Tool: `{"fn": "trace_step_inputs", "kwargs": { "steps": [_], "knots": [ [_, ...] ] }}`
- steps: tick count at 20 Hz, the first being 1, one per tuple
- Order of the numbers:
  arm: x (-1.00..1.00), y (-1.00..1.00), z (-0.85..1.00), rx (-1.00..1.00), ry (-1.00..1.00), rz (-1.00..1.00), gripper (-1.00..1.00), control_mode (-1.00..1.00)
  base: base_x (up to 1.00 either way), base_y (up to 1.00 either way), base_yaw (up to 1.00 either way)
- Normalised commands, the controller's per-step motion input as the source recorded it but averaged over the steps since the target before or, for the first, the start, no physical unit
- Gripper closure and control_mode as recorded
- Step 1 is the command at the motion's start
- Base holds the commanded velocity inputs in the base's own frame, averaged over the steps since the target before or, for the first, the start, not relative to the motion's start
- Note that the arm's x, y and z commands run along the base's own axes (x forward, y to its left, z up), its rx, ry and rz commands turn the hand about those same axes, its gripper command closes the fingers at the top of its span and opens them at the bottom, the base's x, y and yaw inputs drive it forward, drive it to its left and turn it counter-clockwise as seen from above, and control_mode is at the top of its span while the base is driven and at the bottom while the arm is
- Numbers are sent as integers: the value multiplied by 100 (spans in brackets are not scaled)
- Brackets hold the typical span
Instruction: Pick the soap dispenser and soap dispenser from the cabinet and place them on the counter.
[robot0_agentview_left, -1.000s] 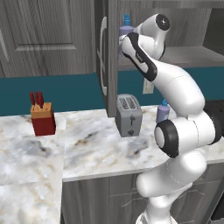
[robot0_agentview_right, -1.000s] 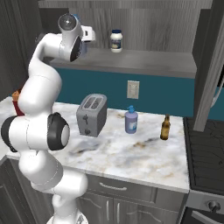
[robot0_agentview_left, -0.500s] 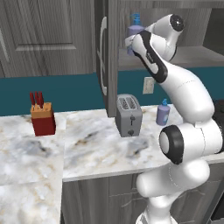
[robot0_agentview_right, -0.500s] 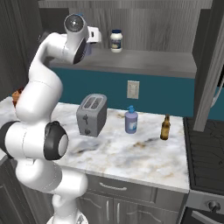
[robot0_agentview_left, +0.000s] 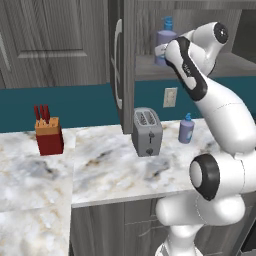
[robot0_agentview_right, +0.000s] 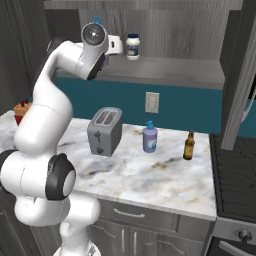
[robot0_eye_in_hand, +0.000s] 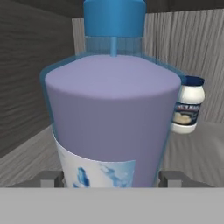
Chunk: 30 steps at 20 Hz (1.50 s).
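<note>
No words or numbers can be read anywhere. The soap bottle (robot0_eye_in_hand: 109, 127) on the cabinet shelf carries a blue-and-white label with only a blurred pattern, and the small white jar (robot0_eye_in_hand: 187, 105) beside it has a label too blurred to read.

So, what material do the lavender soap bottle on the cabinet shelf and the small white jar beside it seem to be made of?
The lavender soap bottle looks like smooth translucent plastic: a clear, faintly glossy shell rims its body. The small white jar with a blue lid could be glass or plastic; its soft sheen leaves that open.
</note>
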Motion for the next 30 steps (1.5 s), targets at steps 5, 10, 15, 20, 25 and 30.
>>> {"fn": "trace_step_inputs", "kwargs": {
  "steps": [5,10,15,20,25,30],
  "knots": [
    [-24,-23,0,1,-1,1,100,-100,0,0,0],
    [-27,-26,0,1,-1,1,100,-100,0,0,0],
    [-28,-28,0,2,-1,1,100,-100,0,0,0],
    [-29,-32,0,2,-1,0,100,-100,0,0,0],
    [-30,-30,-1,1,-3,1,100,-100,0,0,0],
    [-29,-27,-5,0,-3,2,100,-100,0,0,0]
  ]
}}
